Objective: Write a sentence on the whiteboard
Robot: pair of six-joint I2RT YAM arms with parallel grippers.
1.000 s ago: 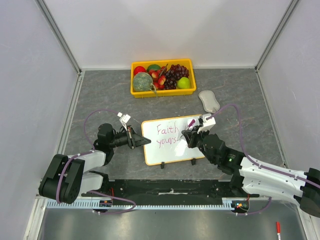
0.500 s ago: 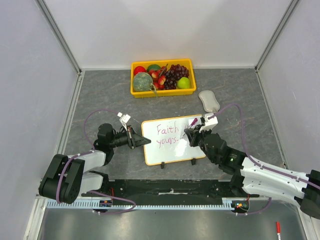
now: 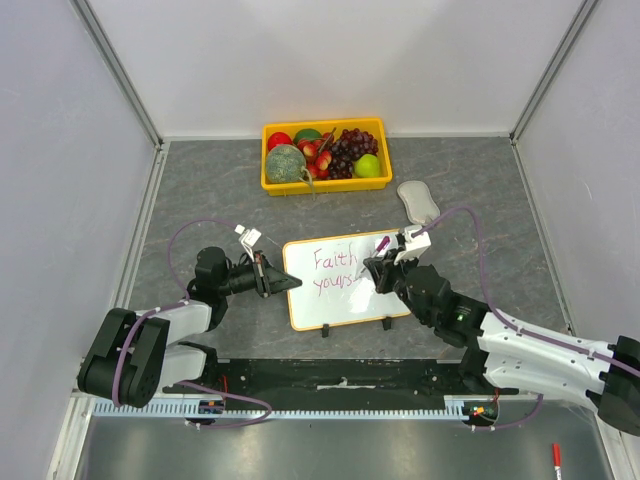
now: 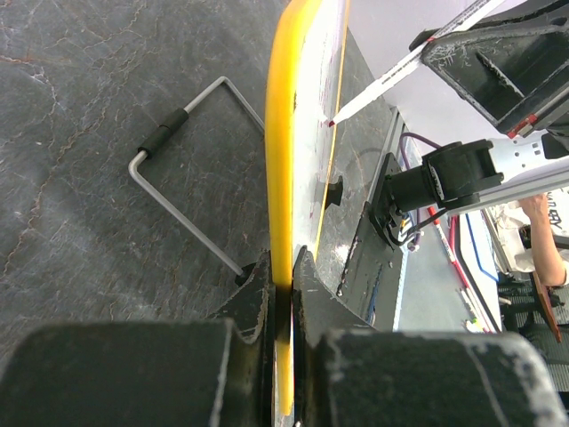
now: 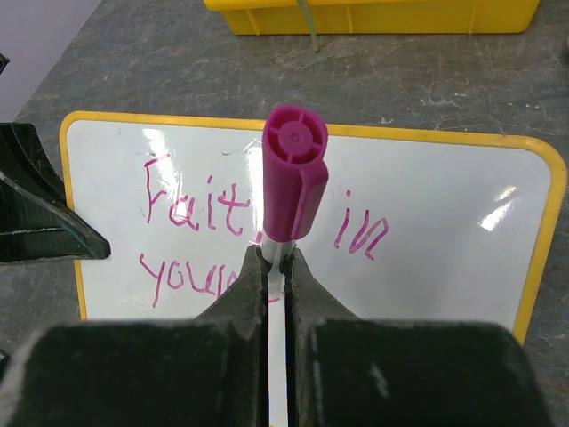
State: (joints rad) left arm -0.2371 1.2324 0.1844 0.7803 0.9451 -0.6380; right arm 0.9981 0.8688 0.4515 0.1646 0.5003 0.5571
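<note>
The whiteboard (image 3: pixel 345 282), white with a yellow-orange rim, stands tilted on a wire stand in the middle of the table. My left gripper (image 3: pixel 270 277) is shut on its left edge; the rim (image 4: pixel 281 178) runs edge-on between the jaws in the left wrist view. My right gripper (image 3: pixel 381 268) is shut on a white marker with a magenta cap (image 5: pixel 293 182), its tip touching the board face (image 4: pixel 331 123). The sentence (image 5: pixel 222 233) is pink, reading "Faith in" above "your..." with its end hidden behind the marker and fingers.
A yellow tray (image 3: pixel 325 155) of fruit sits at the back of the table. A grey eraser-like pad (image 3: pixel 418 201) lies to the right behind the board. The board's wire stand (image 4: pixel 182 191) rests on the table behind it. A red marker (image 3: pixel 556 457) lies off the table at front right.
My right gripper with the marker has shifted slightly over the second line of writing. The left gripper and the board have not moved.
</note>
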